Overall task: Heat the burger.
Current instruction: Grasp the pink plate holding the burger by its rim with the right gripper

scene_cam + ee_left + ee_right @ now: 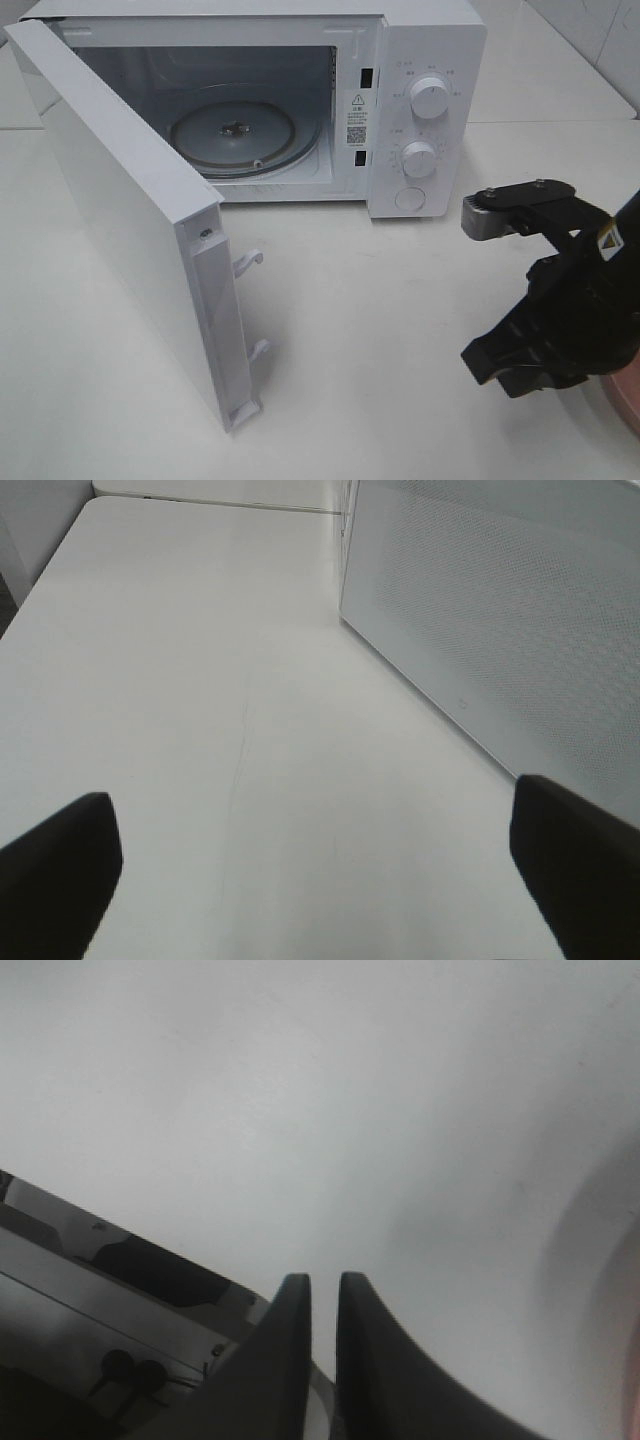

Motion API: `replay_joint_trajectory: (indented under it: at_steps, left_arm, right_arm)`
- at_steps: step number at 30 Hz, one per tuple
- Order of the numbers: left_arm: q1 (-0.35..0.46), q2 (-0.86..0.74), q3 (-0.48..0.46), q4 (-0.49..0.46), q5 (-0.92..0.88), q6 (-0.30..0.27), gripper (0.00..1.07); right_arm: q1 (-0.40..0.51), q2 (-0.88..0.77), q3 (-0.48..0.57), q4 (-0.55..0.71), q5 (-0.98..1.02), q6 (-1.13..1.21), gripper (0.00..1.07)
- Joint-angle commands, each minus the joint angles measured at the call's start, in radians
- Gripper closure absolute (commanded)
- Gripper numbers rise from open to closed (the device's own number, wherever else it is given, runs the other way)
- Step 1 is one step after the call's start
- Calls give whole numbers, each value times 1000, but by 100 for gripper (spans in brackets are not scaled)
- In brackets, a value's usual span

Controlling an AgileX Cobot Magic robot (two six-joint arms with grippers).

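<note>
Right now the burger isn't visible; right gripper (322,1295), nearly closed and empty, sits nearest the pink plate edge (628,400).

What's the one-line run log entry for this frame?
microwave: door open, turntable bare | burger: not in view | left tool: open, empty, over table | right tool: nearly closed, empty

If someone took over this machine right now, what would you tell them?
Left gripper: wide open, empty, over the table beside the microwave door.
Right gripper: almost closed, empty, near a pinkish plate rim.
Burger: not in view.
Done: microwave open, turntable bare.
Left: fetch the burger, set it on the turntable, close the door, start heating.
</note>
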Motion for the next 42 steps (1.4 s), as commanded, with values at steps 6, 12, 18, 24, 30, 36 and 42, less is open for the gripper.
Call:
replay_joint_trajectory:
  at_steps: [6, 12, 18, 24, 30, 36, 42]
  left_arm:
    - [2, -16, 2, -4, -14, 2, 9]
    - [2, -16, 2, -4, -14, 2, 9]
    - [2, -16, 2, -4, -14, 2, 9]
    - [2, -16, 2, -4, -14, 2, 9]
    - [2, -16, 2, -4, -14, 2, 9]
    - [2, -16, 2, -4, -14, 2, 9]
    - [2, -16, 2, -4, -14, 2, 9]
  right_arm:
    - [-121, -34, 3, -166, 100, -2, 60]
    - [-187, -34, 3, -251, 107, -2, 22]
    - [-215, -34, 3, -258, 109, -2, 17]
    - [-215, -34, 3, -267, 109, -2, 20]
    - [-215, -20, 3, -269, 105, 2, 21]
    - [-279, 40, 16, -266, 57, 13, 22]
    - [-285, 84, 19, -273, 7, 30, 23]
